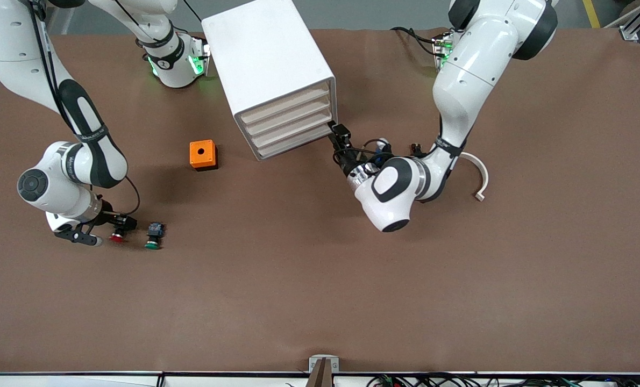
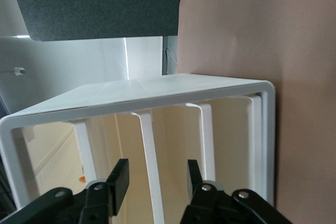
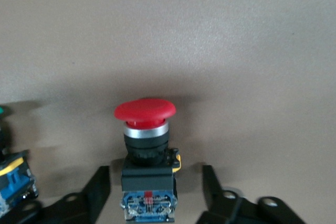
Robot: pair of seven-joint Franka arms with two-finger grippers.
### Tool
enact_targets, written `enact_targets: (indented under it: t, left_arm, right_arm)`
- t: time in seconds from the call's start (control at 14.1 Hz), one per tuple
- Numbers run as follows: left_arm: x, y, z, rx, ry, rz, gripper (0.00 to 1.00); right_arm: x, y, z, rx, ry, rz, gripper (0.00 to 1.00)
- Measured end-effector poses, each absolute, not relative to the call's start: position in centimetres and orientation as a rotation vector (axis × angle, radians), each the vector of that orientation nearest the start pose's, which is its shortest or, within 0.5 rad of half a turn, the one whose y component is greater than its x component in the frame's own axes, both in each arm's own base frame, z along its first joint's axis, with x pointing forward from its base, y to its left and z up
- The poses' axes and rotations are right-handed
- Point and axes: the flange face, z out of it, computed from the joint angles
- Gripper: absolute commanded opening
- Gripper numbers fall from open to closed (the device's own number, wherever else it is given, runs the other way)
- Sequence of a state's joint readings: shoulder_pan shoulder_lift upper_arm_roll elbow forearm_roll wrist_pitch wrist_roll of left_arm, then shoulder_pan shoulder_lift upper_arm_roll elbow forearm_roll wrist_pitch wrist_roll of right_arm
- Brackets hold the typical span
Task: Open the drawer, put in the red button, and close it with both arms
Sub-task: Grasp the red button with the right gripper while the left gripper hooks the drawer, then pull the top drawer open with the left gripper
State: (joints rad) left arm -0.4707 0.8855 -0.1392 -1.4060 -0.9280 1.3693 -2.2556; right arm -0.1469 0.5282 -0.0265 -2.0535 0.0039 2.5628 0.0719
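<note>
The white cabinet (image 1: 269, 59) stands at the middle of the table near the robots' bases. Its four drawers look shut, and the uppermost drawer (image 1: 290, 103) is flush with the others. My left gripper (image 1: 337, 137) is open at the cabinet's front corner toward the left arm's end, level with the middle drawers. In the left wrist view its gripper (image 2: 156, 182) faces the cabinet frame (image 2: 157, 90), with a white divider between the fingers. The red button (image 1: 117, 237) lies on the table. My right gripper (image 1: 110, 230) is open around it, and the fingers (image 3: 97, 187) stand clear of the button's body (image 3: 148, 182).
A green-capped twin button (image 1: 153, 236) lies beside the red one, toward the left arm's end. An orange box (image 1: 203, 155) sits near the cabinet. A white curved piece (image 1: 478, 177) lies beside the left arm.
</note>
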Motion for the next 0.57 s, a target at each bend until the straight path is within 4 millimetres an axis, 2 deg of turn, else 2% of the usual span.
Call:
enact_targets:
  t: [0.28, 0.57]
  left_arm:
    - [45.1, -45.7, 18.1, -1.158, -1.611, 1.406, 0.52]
    - [43.3, -46.9, 17.3, -1.157, -1.572, 1.396, 0.52]
  right_arm:
    - [58.2, -10.0, 17.5, -3.127, 0.382, 0.033, 0.0]
    - [58.1, -10.0, 17.5, -3.127, 0.381, 0.043, 0.0]
